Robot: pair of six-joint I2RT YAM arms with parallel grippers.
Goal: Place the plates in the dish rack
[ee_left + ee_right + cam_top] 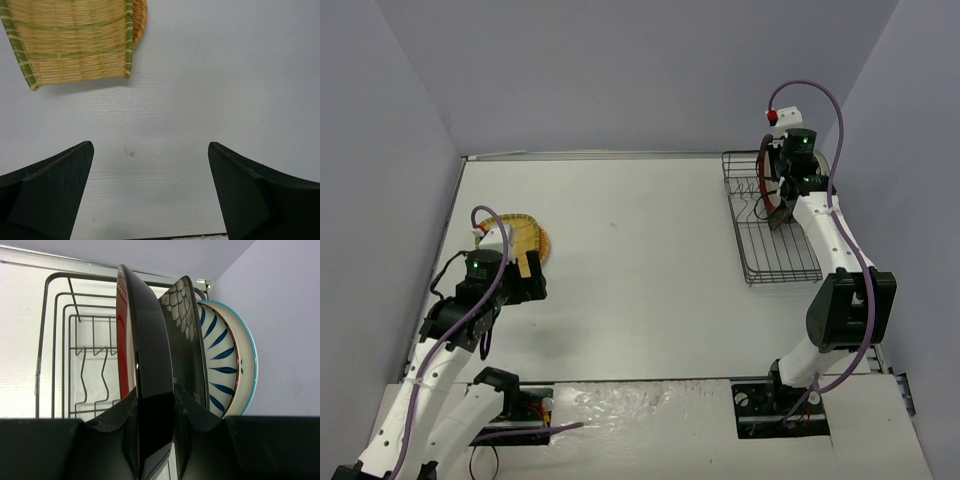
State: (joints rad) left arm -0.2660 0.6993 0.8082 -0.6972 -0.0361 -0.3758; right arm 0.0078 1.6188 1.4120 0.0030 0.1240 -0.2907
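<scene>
My right gripper [156, 391] is shut on the rim of a red-rimmed beige plate [147, 340] with a glossy black back. The plate stands on edge in the dish rack [65, 340]. Right behind it stand a squarish black floral plate [182, 335] and a striped plate [225, 355]. From above, this gripper [778, 208] is over the far end of the rack [775, 255]. My left gripper [150, 145] is open over bare table, a little short of the yellow woven-look plate [75, 45], which lies on an orange-brown plate [141, 20]. From above, both lie at the left [523, 237].
The rack sits against the right wall, its near half holding only upright tines [780, 262]. The walls close in at the back and on both sides. White table [640, 270] stretches between the two arms.
</scene>
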